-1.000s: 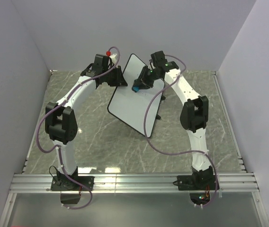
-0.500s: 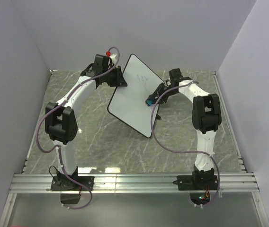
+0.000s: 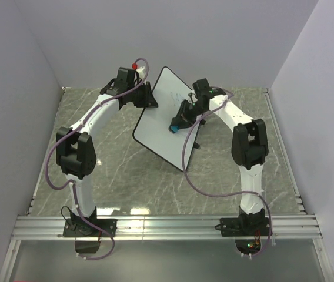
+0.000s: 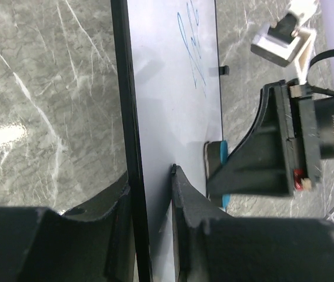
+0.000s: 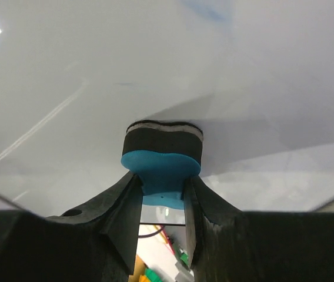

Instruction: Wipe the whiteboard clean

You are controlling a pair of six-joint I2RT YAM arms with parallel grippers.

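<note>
The whiteboard [image 3: 158, 132] stands tilted on the marble table, white with a thin black frame. My left gripper [image 3: 149, 100] is shut on its upper left edge; in the left wrist view the fingers [image 4: 150, 182] clamp the frame, and blue handwriting [image 4: 190, 47] shows higher up the whiteboard [image 4: 167, 106]. My right gripper [image 3: 179, 117] is shut on a blue eraser [image 3: 173, 126] and presses it against the board's face. In the right wrist view the eraser [image 5: 162, 150] sits flat with its dark pad on the white surface [image 5: 84, 76], held by the gripper [image 5: 162, 191].
Grey walls close in the table [image 3: 96, 164] on three sides. An aluminium rail [image 3: 167, 226] runs along the near edge by the arm bases. A purple cable [image 3: 186, 158] hangs in front of the board's lower right part. A black foot [image 3: 197, 144] props the board.
The right gripper swept the eraser from the board's upper middle out to its right edge, then back onto the face lower down. The left gripper and the board have not moved.
</note>
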